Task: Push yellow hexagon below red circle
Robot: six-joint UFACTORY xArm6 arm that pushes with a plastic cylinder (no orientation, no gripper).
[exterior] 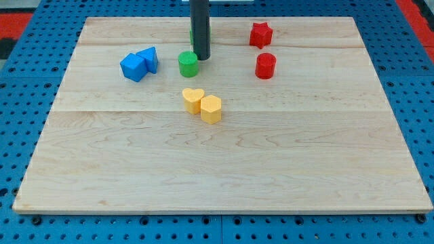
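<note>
Well, there is a big wooden board (224, 163) lying on a blue table full of little holes (20, 135). A dark rod comes straight down from the far edge of the view, and its tip (201, 58) touches the board on the far half, a little left of the middle. The rod has no jaws at all, so there is nothing to open or close; it is only a stick with a blunt end.

Just beside the tip, on its left, sits a green round block (188, 64). They look like they are touching or almost touching; I cannot tell which. A bit of another green thing (207, 30) peeks out from behind the rod, farther back, but its shape is hidden.

The yellow hexagon (211, 108) is near the middle of the board, closer to us than the tip. It is pressed up against a yellow heart (192, 99), which sits on its left and a little farther away.

The red circle (265, 66) is off to the right and farther back than the yellow hexagon, well apart from it. A red star (260, 34) sits behind the red circle, near the far edge.

Over on the left are two blue blocks touching each other: a blue cube (133, 67) and a blue wedge-like block (149, 58)
</note>
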